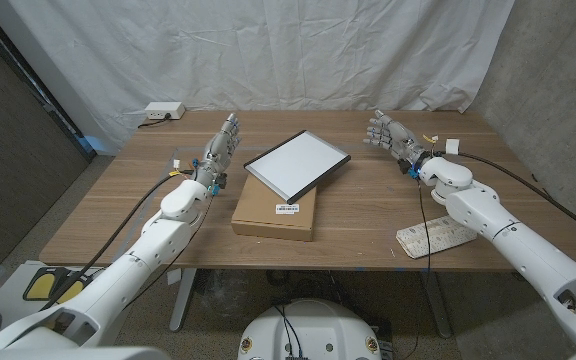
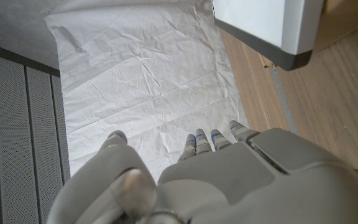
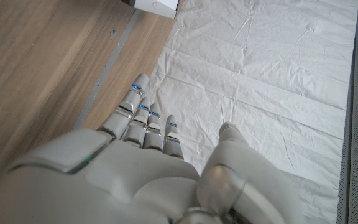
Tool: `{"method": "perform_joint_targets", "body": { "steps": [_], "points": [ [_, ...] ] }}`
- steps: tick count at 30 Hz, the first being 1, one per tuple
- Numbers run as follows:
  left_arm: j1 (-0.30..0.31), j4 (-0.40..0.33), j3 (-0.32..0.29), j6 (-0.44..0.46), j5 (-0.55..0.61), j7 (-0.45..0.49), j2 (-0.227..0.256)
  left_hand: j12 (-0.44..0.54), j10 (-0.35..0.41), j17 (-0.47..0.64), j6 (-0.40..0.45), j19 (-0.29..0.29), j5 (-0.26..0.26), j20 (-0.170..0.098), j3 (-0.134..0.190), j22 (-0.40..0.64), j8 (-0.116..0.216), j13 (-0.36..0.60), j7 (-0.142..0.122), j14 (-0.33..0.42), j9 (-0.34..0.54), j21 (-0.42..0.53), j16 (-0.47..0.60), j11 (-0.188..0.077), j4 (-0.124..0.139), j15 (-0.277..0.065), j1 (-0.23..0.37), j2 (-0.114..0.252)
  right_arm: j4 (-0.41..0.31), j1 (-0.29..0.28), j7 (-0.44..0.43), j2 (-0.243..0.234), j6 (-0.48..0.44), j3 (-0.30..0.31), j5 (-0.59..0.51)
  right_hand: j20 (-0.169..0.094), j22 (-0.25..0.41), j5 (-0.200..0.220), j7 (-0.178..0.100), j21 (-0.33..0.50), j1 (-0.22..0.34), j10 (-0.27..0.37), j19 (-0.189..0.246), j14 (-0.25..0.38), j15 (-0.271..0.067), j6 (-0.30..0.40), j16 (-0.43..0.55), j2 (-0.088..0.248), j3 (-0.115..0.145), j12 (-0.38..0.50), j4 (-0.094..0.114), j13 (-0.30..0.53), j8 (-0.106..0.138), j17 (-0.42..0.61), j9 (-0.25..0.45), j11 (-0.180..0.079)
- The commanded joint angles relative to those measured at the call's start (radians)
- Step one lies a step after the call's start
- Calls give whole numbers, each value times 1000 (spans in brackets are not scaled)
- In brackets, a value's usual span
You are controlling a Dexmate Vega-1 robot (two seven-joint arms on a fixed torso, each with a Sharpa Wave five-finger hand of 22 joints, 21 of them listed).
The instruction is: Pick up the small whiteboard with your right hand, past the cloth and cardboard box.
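The small dark-framed whiteboard [image 1: 297,164] lies mid-table, its near edge propped on the flat brown cardboard box [image 1: 275,211]. The right hand [image 1: 391,134] stands well right of it, fingers apart, empty. The left hand [image 1: 221,148] waits just left, likewise empty.

Both hands [image 1: 220,150] [image 1: 388,133] empty, fingers apart

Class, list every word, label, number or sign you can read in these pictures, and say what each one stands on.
No text can be read in any view.
White label on the cardboard box: dark print, too small to read.
Small whiteboard: blank, nothing written.
White strip near the right arm: rows of marks, too blurred to read.
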Motion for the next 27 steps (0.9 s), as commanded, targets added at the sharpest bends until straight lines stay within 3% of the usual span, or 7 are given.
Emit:
{"method": "perform_joint_targets", "body": {
  "steps": [1,9,16,27],
  "points": [
    [23,-26,-8,-11,7,14,10,3,7,5,4,0,6,-24,0,4,4,2,-1,5,5,5,5,-4,-6,3,12,-1,17,42,18,-2,-40,-20,-14,2,3,-3,-37,6,14,13,28,19,-1,-3,2,3,1,5,-11,1,1,5,2,0],
    [40,-46,-12,-12,11,26,16,2,7,5,5,1,6,-24,-1,4,4,2,-2,7,5,5,5,-2,-7,3,13,0,44,69,33,2,-67,-32,-16,-2,3,-4,-40,1,16,25,33,25,-11,8,0,4,2,8,-14,2,6,6,3,-12],
    [55,-71,-19,-5,16,46,24,2,8,5,6,1,6,-24,-1,4,3,2,-1,7,5,5,4,-3,-8,3,14,0,70,98,69,-1,-93,-44,-13,0,3,-4,-8,-2,15,38,52,43,-14,15,0,4,1,10,-17,2,7,7,3,-26],
    [77,-100,-26,3,14,60,34,2,9,5,8,2,6,-24,-3,4,3,2,-1,9,5,5,4,-3,-9,3,16,1,106,144,119,-7,-151,-65,-12,0,3,-5,-2,-4,15,42,63,51,-14,14,-1,2,-1,10,-19,2,6,7,3,-22]
  ]
}}
